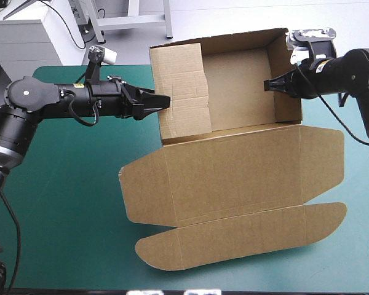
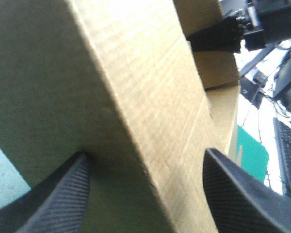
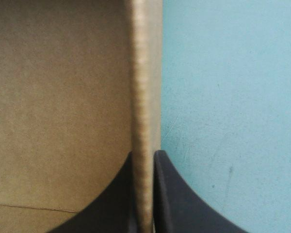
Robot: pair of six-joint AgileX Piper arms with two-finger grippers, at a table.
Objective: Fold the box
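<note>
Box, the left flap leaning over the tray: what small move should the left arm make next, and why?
Probably shut the left gripper on the flap and ease it inward. Its fingers stand open either side of the flap, which leans over the tray untucked, while the right gripper is shut on the right wall, steadying the box.

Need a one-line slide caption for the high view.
Right pincer grips the brown box by its right wall; open left pincer meets the left flap; lid lies flat.
</note>
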